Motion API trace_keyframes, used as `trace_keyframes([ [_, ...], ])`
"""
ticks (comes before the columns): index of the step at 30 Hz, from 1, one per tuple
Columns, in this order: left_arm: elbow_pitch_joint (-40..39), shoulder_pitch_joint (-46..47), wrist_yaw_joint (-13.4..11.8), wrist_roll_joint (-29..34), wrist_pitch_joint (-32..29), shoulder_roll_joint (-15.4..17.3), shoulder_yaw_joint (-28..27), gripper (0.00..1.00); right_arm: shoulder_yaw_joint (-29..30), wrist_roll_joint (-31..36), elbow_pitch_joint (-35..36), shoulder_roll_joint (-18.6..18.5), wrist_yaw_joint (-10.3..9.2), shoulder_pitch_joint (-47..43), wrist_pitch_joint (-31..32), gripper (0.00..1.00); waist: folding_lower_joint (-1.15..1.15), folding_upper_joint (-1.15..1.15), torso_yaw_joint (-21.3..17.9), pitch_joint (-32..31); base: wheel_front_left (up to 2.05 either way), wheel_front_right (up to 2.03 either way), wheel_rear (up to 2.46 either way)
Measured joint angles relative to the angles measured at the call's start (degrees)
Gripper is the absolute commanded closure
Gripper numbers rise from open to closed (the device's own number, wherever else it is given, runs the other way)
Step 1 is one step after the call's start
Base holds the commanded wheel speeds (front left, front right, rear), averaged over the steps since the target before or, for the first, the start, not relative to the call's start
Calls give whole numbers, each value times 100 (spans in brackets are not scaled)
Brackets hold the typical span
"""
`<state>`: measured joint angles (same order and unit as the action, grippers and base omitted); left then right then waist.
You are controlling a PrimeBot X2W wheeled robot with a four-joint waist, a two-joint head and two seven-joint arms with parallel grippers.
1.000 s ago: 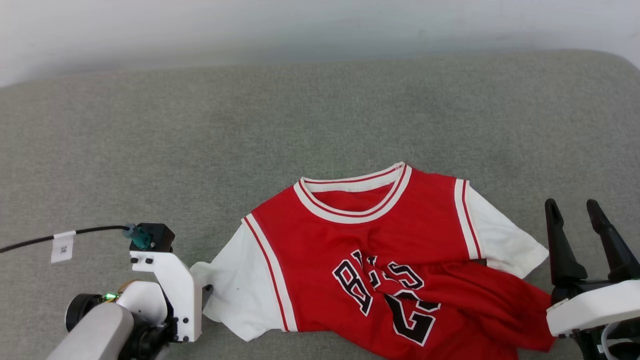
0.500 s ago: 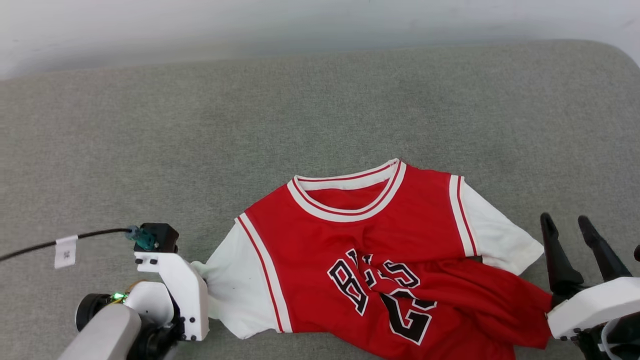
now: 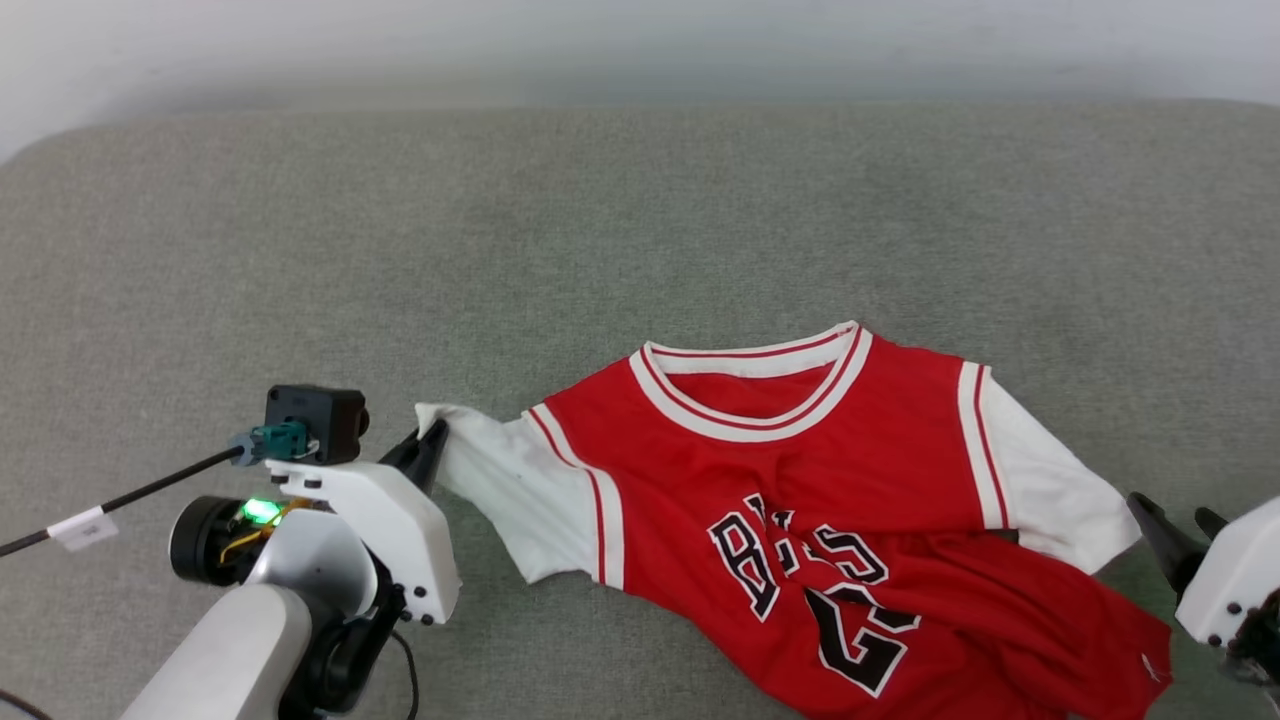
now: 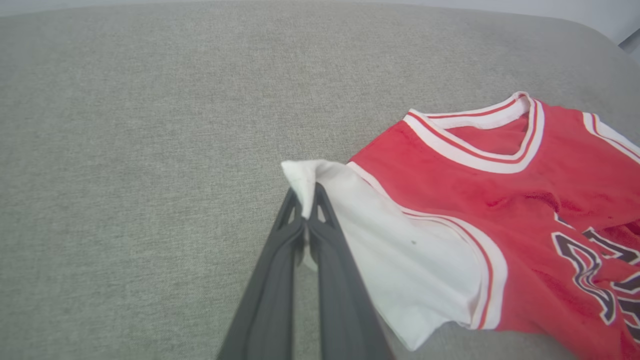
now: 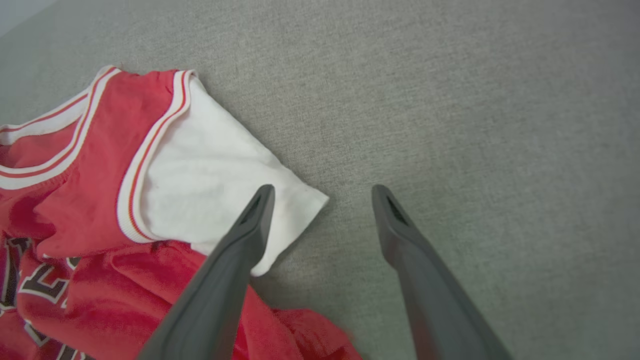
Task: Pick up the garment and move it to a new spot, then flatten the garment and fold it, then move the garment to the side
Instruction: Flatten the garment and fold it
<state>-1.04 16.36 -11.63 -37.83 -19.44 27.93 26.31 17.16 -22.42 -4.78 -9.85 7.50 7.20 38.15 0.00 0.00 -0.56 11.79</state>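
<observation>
From the head view, the red, white-sleeved jersey-style T-shirt [image 3: 800, 470] lies lower right on a grey fabric cushion [image 3: 500, 250], collar toward the top and sleeves stretched left to right. In the left wrist view, the left gripper [image 4: 306, 197] pinches its white sleeve tip at centre frame. In the right wrist view, the right gripper [image 5: 322, 190] stands spread, with one finger overlapping the other sleeve at lower left.

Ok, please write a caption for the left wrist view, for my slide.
Left hand shut on the white sleeve of a red shirt lying on a grey surface.
</observation>
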Motion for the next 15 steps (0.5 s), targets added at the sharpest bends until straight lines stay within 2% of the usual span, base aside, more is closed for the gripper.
trace_keyframes([
  [11,-441,125,-105,171,57,-70,103,100,-481,-194,-829,-310,-1,614,1366,0,0,0,339,383,0,0,0],
  [12,-438,125,-108,171,66,-71,103,100,-478,-210,-877,-328,-1,660,1455,11,0,0,360,392,0,0,0],
  [13,-435,125,-121,171,66,-70,104,100,-468,-235,-922,-342,-1,684,1500,81,0,0,377,395,0,0,0],
  [14,-430,125,-121,170,66,-70,103,100,-459,-238,-979,-353,-1,714,1547,100,0,0,391,392,0,0,0],
  [15,-415,125,-122,166,65,-71,103,100,-458,-243,-1028,-366,-1,744,1600,100,0,0,400,379,0,0,0],
])
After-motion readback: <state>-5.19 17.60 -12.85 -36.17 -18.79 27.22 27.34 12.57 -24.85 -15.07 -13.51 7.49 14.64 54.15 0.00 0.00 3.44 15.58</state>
